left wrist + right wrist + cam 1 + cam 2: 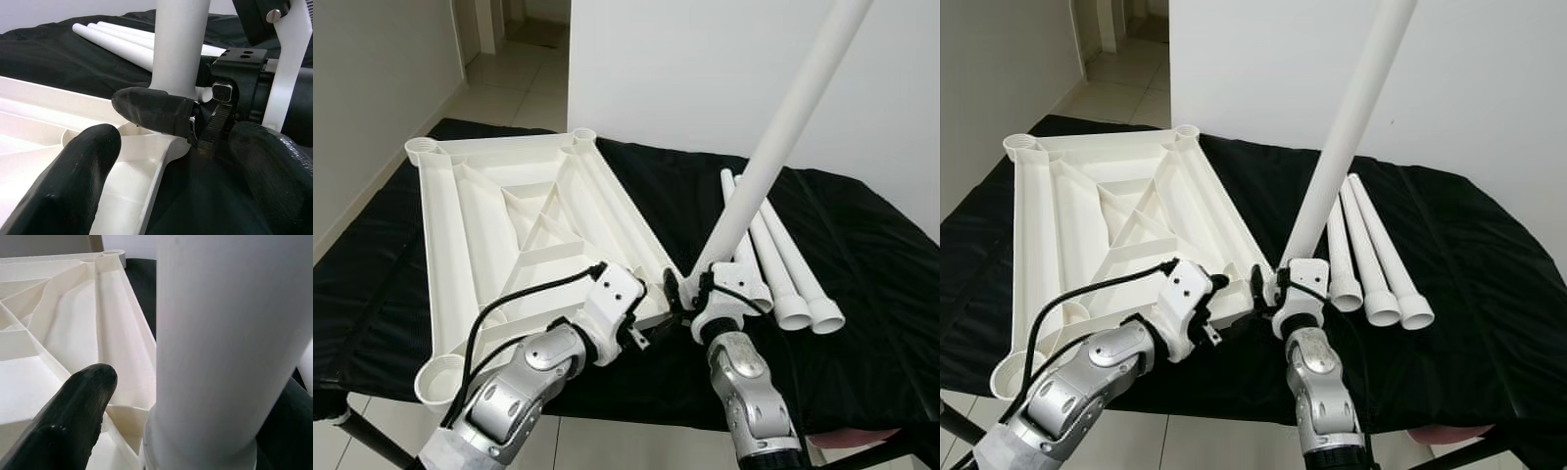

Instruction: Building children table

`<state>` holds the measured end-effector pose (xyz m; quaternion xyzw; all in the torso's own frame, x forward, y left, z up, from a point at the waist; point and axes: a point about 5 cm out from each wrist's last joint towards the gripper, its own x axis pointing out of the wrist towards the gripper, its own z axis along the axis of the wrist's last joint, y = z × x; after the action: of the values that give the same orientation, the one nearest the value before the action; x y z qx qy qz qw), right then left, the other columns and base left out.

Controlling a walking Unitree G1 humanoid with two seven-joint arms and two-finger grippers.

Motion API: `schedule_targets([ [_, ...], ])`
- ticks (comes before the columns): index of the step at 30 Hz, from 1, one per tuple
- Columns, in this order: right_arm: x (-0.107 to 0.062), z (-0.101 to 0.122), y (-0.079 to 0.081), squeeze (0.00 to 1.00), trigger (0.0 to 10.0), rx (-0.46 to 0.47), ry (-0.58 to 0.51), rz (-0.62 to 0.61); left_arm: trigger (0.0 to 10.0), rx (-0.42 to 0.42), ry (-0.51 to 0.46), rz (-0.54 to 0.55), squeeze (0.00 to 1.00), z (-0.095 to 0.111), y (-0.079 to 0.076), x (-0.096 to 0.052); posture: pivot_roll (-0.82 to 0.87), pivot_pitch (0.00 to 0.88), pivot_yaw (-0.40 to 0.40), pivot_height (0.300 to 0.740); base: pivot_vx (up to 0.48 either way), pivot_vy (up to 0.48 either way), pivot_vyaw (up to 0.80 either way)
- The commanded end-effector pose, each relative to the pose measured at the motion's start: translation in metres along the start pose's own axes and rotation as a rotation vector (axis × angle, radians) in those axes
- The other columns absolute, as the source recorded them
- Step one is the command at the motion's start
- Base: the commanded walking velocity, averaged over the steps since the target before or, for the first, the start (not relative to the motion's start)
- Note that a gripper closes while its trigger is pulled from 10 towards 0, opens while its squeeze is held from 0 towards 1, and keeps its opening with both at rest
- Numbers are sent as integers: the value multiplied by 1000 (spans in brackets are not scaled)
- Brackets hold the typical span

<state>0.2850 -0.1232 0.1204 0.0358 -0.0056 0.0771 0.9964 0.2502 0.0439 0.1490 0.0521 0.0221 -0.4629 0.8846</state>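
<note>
A white plastic table top (509, 225) lies upside down on a black cloth, ribs up, with a round socket at each corner. My right gripper (690, 294) is open at a long white table leg (783, 137). The leg stands tilted, with its lower end at the near right corner socket (146, 142). In the right wrist view the leg (220, 357) rises beside one black finger (83, 401). My left gripper (651, 318) is open at the same corner, with its fingers (73, 181) apart on either side of the top's edge.
Three more white legs (783, 264) lie side by side on the black cloth (871, 235) to the right of the top. A white wall (705, 69) stands behind, and a tiled hallway (504, 69) opens at the far left. The cloth's front edge runs just before my arms.
</note>
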Motion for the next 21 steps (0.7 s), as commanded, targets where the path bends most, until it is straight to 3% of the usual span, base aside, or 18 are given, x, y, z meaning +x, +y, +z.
schedule_targets([
  [1,-1,0,-5,0,10000,-28,-5,41,10000,10,0,-87,0,0,-7,-1,-5,0,-106,740,0,0,0],
  [8,6,2,-23,0,10000,-151,-30,159,10000,12,-1,-82,0,1,-6,0,-4,0,-99,740,0,0,0],
  [16,15,-1,-30,0,10000,-203,-7,278,10000,16,0,-78,0,2,-3,-1,-3,0,-90,740,0,0,0],
  [18,18,-5,-30,0,8314,-199,14,330,10000,17,-1,-76,0,3,-1,0,-1,0,-89,740,0,0,0],
  [19,21,-9,-29,0,1333,-189,31,356,10000,19,-2,-74,0,3,-1,0,-1,0,-88,740,0,0,0],
  [21,23,-11,-28,0,1333,-182,41,370,10000,19,-3,-72,0,4,0,0,-1,0,-88,740,0,0,0],
])
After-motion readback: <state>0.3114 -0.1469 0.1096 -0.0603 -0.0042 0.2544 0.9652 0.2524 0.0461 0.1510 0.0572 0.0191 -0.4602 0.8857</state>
